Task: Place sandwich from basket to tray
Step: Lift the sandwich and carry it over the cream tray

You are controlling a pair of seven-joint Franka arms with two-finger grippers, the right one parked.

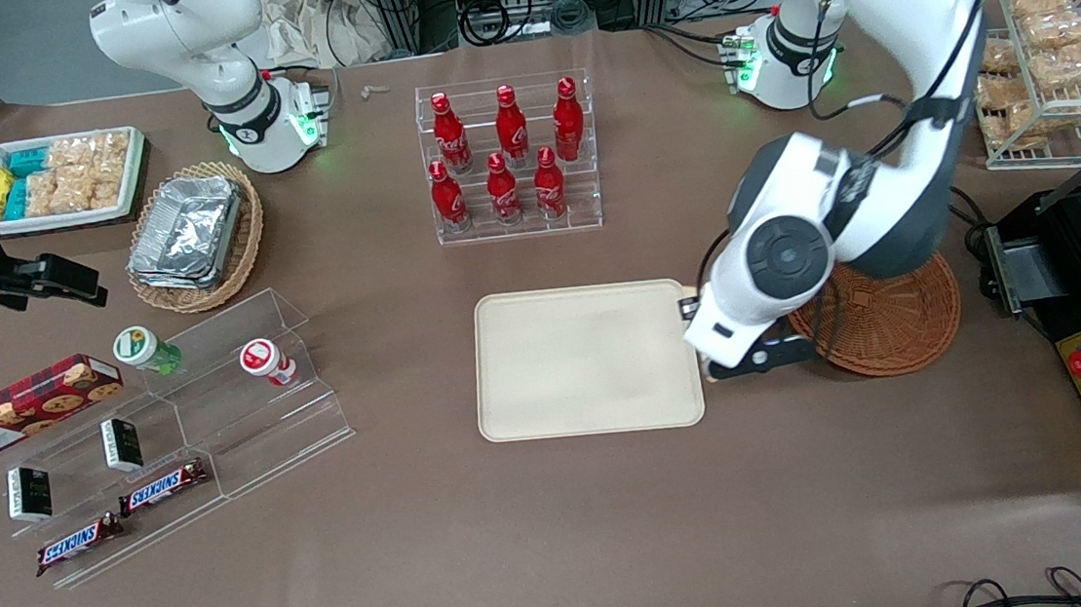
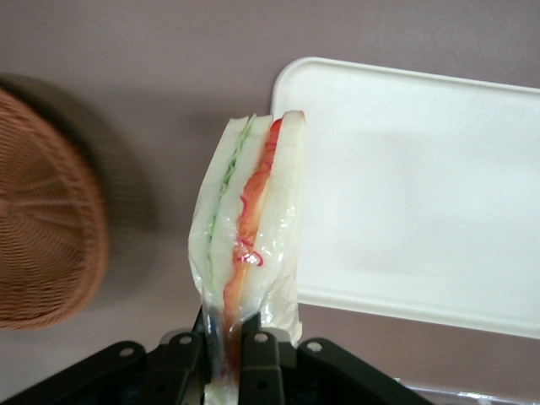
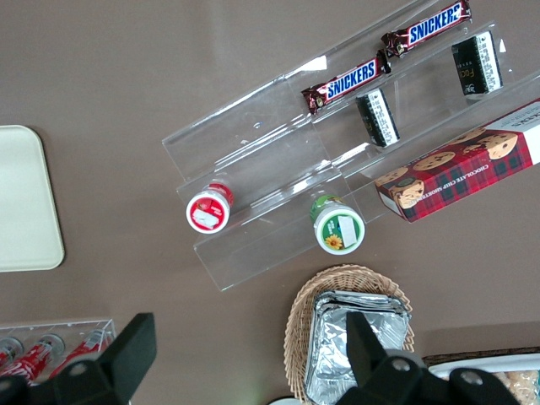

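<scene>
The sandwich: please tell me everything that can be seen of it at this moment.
The sandwich is a wedge of pale white bread in clear, shiny wrap, with a green layer and a red layer showing along its edge. The gripper is shut on one end of it, black fingers pressing both sides, so it hangs in the air edge-on. It is out of the basket and touches neither that nor the tray; it sits between them, at the tray's rim, above the brown table.

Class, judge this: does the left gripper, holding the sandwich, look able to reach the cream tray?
Probably yes: the left gripper, shut on the sandwich, is beside the tray's edge, with nothing between.
</scene>
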